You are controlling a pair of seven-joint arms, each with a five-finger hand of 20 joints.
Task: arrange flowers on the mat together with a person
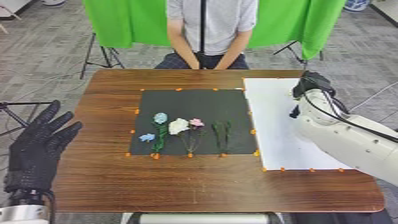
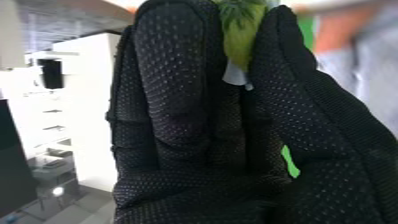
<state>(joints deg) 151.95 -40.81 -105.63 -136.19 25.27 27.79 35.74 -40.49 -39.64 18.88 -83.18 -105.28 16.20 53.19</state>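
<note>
Read the brown table (image 1: 107, 185) as a clock, with 6 o'clock nearest the robot. At about 1 o'clock, by the white sheet (image 1: 274, 137), pinching a yellow-green flower (image 2: 238, 45) between thumb and fingers of the right hand (image 1: 313, 83). At 9 o'clock, beyond the table's edge, holding the left hand (image 1: 35, 145) open and empty, with fingers spread.

Find the dark mat (image 1: 178, 100) just off centre, towards 10 o'clock. Across it, starting from its 8 o'clock, trace a small blue flower (image 1: 147, 137), a pale blue flower (image 1: 161, 118), a white flower (image 1: 179, 126), a pink flower (image 1: 196, 122) and, round at its 4 o'clock, green stems (image 1: 226, 137).

Expect a slip as the likeliest trouble: with so slim a hold, could let the flower roll or drop on the way to the mat. By squeezing harder, might crush it instead. Cannot tell the stem's angle behind the glove, so may set it down crooked. If swept in too low from 1 o'clock, could drag the green stems towards the pink flower, or snag the orange tabs (image 1: 252, 132) and shift the mat. If joined by the left hand, might brush the blue flowers out of line.
</note>
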